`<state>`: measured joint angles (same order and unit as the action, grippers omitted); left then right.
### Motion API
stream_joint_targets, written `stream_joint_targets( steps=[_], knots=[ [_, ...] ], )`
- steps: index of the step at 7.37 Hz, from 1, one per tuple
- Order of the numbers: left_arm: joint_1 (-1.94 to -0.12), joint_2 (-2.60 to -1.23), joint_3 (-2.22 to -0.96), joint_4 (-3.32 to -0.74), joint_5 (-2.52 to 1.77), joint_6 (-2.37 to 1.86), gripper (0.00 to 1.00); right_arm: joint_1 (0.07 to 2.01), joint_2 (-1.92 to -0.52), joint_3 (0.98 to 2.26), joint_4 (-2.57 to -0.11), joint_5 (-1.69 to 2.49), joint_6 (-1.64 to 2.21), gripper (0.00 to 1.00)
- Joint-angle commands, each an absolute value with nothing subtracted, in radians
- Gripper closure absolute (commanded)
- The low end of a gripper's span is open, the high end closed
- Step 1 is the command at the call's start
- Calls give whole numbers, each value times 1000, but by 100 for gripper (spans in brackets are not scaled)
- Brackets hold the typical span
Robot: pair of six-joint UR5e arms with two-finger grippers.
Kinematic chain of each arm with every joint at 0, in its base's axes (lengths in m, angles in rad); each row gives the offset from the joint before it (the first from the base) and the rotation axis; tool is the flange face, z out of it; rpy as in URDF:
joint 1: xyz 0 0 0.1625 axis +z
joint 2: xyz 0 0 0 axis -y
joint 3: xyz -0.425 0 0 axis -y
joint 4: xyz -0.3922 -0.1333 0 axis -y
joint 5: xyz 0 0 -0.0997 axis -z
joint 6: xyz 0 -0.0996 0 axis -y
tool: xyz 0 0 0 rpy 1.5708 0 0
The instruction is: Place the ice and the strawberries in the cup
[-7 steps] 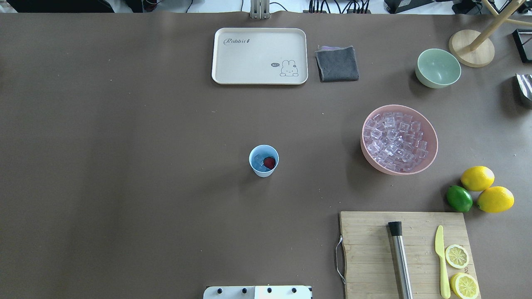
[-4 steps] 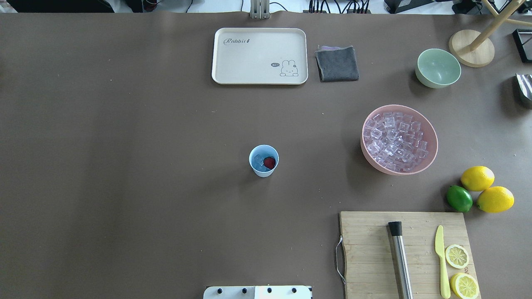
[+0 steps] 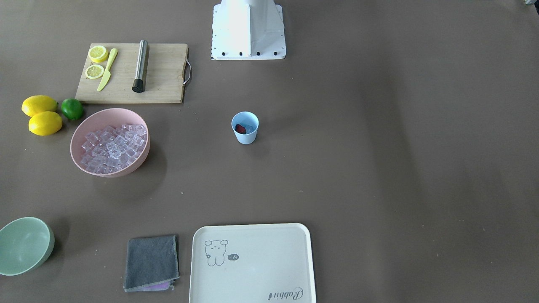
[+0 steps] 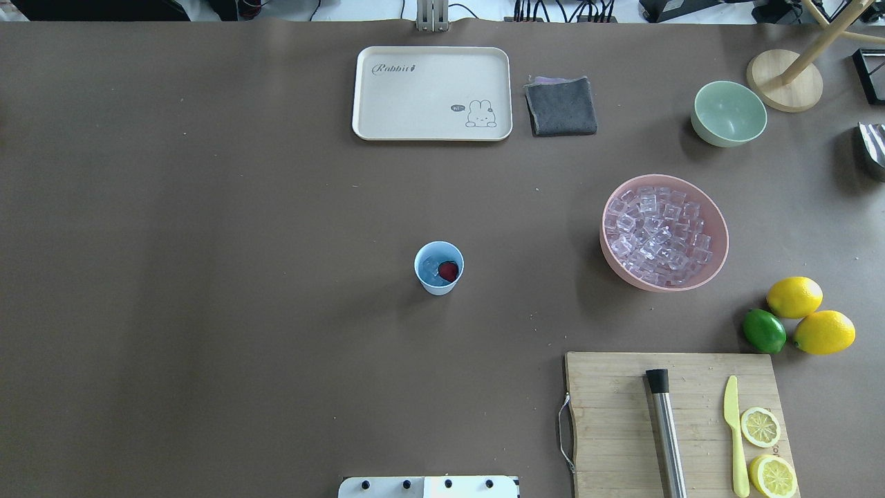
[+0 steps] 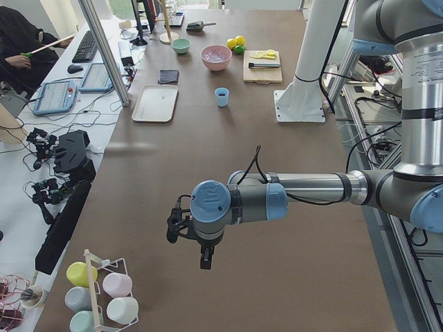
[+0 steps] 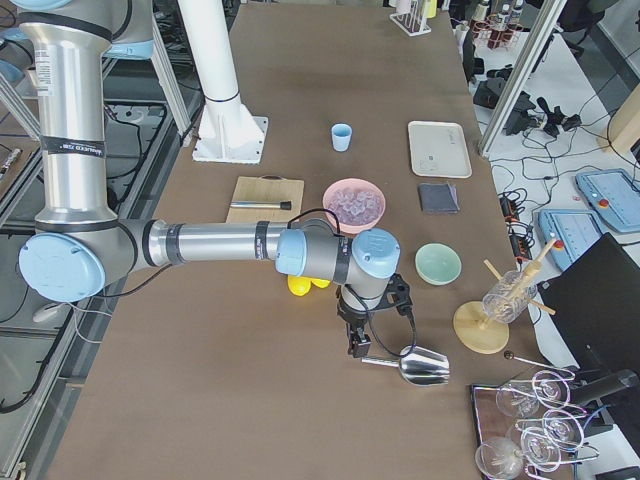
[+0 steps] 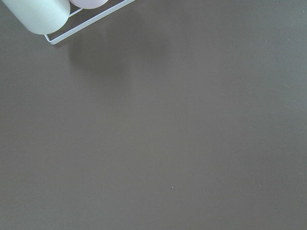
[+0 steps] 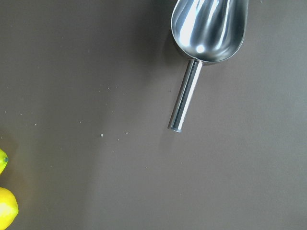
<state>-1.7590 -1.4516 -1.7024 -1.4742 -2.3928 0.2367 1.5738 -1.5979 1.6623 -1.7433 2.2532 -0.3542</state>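
Observation:
The light blue cup (image 4: pixel 438 283) stands mid-table, also in the front view (image 3: pixel 245 138). Inside it lie a red strawberry (image 4: pixel 449 270) and clear ice (image 4: pixel 431 267). Many more ice cubes (image 4: pixel 655 235) fill the pink bowl (image 4: pixel 626 273) to its right. My left gripper (image 5: pixel 204 259) hangs over bare table far to the left, near a cup rack. My right gripper (image 6: pixel 357 347) hovers at the far right end, high above the handle of a steel scoop (image 6: pixel 420 368). Both show only in the side views, so I cannot tell whether they are open or shut.
A cream tray (image 4: pixel 366 124), grey cloth (image 4: pixel 561 106) and pale green bowl (image 4: pixel 729 114) sit at the back. Two lemons (image 4: pixel 794 297) and a lime (image 4: pixel 764 330) lie beside a cutting board (image 4: pixel 608 422) with a muddler, knife and lemon slices.

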Motion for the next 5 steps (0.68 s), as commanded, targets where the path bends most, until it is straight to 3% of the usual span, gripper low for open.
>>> stream_joint_targets(
  steps=[1, 5],
  knots=[
    [-1756, -1448, -1706, -1474, -2391, 235, 2, 1574, -1624, 1648, -1680, 2247, -353, 0],
    [-1756, -1430, -1761, -1474, -2276, 239, 2, 1574, -1643, 1657, -1675, 2256, -344, 0]
  ],
)
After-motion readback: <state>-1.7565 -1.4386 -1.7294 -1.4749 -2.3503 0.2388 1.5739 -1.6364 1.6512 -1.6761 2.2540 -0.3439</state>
